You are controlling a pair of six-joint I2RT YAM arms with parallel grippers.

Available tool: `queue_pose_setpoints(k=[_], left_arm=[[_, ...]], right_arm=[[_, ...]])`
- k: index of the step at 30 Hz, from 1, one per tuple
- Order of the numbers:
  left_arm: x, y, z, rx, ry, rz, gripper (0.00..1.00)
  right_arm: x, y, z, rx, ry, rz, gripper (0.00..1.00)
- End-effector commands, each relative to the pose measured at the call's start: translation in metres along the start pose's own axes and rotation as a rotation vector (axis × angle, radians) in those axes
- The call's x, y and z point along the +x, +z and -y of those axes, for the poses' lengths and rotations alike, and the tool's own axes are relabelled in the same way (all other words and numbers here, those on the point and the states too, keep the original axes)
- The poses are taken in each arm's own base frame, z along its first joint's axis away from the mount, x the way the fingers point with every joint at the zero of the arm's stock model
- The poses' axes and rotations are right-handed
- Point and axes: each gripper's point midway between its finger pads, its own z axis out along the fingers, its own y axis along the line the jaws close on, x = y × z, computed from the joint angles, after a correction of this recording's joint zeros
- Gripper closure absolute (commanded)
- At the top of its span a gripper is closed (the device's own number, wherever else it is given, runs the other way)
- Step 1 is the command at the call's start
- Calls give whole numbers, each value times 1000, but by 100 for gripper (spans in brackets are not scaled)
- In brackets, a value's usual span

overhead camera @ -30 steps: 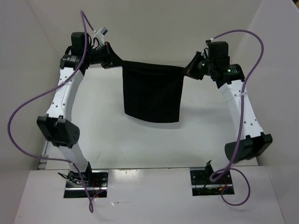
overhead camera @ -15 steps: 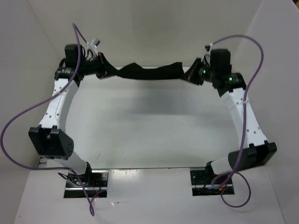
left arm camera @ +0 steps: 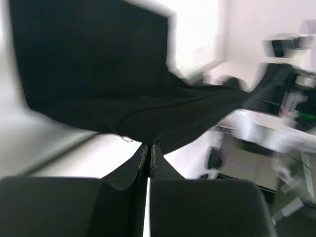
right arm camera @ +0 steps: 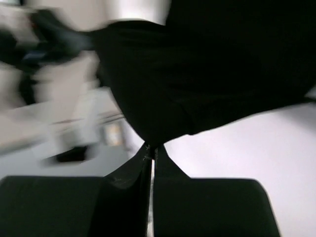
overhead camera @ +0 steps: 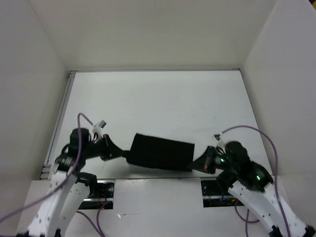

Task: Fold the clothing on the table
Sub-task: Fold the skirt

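1. Clothing (overhead camera: 160, 153) now spans between both grippers at the near edge of the table (overhead camera: 163, 103), just ahead of the arm bases. A second ago it hung as a sheet at the far end, then bunched into a strip.
2. Left gripper (overhead camera: 120, 156) and right gripper (overhead camera: 198, 163) have come back with it, each pinched tight on one end of the clothing.
3. Only the blurred wrist views show the fingers (left arm camera: 132, 172) pressed together on a fabric corner. Only the top view shows the whole dark band.
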Motion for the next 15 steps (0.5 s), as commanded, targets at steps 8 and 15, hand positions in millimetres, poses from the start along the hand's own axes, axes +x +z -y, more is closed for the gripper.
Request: queue_pose_setpoints(k=[8,15], left_arm=[[70,-24,6,161,-229,-5,98],[-8,-49,36,-88,23,192,98]], right_arm=[[23,-48,18,174,139,-3,100],[-4,-38,-1,174,82,63,100]])
